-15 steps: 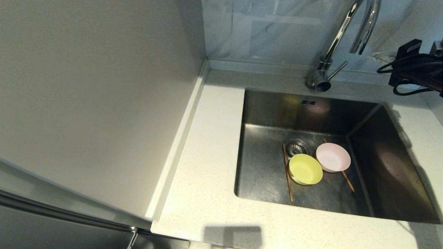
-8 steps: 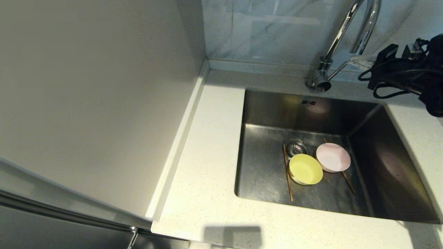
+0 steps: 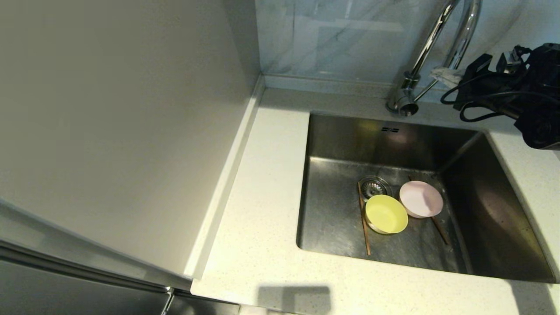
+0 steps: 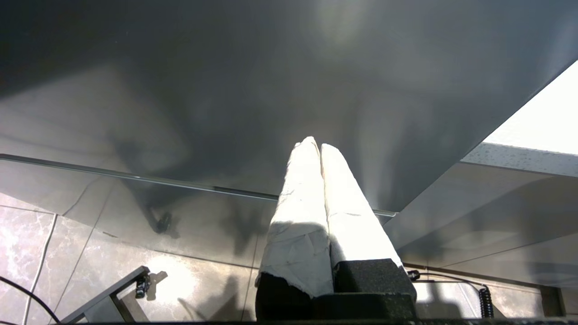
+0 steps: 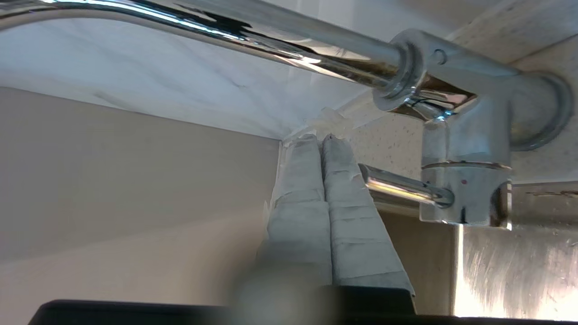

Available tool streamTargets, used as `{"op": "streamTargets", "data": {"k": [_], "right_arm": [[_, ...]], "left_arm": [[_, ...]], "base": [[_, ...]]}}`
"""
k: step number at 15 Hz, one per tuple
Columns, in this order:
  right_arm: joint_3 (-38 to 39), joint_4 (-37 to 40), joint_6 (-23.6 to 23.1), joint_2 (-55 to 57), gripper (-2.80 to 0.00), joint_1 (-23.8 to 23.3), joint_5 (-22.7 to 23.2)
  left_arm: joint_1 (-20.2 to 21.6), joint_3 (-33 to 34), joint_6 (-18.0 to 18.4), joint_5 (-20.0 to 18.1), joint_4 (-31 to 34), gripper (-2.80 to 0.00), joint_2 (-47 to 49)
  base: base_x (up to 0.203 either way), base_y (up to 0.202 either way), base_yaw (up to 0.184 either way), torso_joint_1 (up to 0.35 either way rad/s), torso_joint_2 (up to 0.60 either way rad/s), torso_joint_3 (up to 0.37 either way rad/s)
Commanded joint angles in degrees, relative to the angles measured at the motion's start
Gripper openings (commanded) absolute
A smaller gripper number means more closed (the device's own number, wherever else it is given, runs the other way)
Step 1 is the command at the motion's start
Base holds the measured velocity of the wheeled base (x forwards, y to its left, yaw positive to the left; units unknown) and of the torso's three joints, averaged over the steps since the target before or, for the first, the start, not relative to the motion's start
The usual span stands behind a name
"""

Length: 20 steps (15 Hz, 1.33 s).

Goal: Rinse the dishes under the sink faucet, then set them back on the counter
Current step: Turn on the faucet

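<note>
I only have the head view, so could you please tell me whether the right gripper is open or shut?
Observer: Shut; the right wrist view shows the right gripper closed with no gap, holding nothing.
Operator: Where is it relative to the lever?
Observer: It lies alongside the lever at the faucet base, covering the lever's tip.
Operator: And the left gripper?
Observer: The left gripper is shut too, parked low before a dark panel.
</note>
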Motion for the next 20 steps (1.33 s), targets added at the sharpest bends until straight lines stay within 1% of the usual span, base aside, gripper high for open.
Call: {"op": "streamTargets", "data": {"k": [1, 3, 6, 8, 13, 17, 20], "right_arm": [[-1.6, -0.2, 0.4, 0.9, -2.80, 0.1, 0.2], [-3.1, -0.2, 0.4, 1.3, -2.80, -0.6, -0.1], [-6.5, -0.3, 0.7, 2.0, -2.80, -3.9, -0.4], [-6.5, -1.7, 0.3, 2.2, -2.80, -4.7, -0.3], [-4.8, -1.8, -2.5, 2.8, -2.80, -3.8, 0.9], [-4.1, -1.9, -2.5, 3.3, -2.80, -3.2, 3.0], [-3.9, -1.9, -3.6, 3.6, -2.80, -2.4, 3.1]], "left_arm": [[0.0, 0.0, 0.0, 0.0, 0.0, -2.80, -0.2], [0.0, 0.0, 0.0, 0.0, 0.0, -2.80, -0.2], [0.0, 0.0, 0.0, 0.0, 0.0, -2.80, -0.2], [0.0, 0.0, 0.0, 0.0, 0.0, -2.80, -0.2], [0.0, 0.0, 0.0, 0.0, 0.0, -2.80, -0.2], [0.0, 0.0, 0.0, 0.0, 0.0, -2.80, -0.2], [0.0, 0.0, 0.0, 0.0, 0.0, -2.80, -0.2]], "base": [[0.000, 0.000, 0.000, 0.000, 0.00, 0.000], [0.000, 0.000, 0.000, 0.000, 0.00, 0.000], [0.000, 0.000, 0.000, 0.000, 0.00, 0.000], [0.000, 0.000, 0.000, 0.000, 0.00, 0.000], [0.000, 0.000, 0.000, 0.000, 0.00, 0.000], [0.000, 0.000, 0.000, 0.000, 0.00, 0.000], [0.000, 0.000, 0.000, 0.000, 0.00, 0.000]]}}
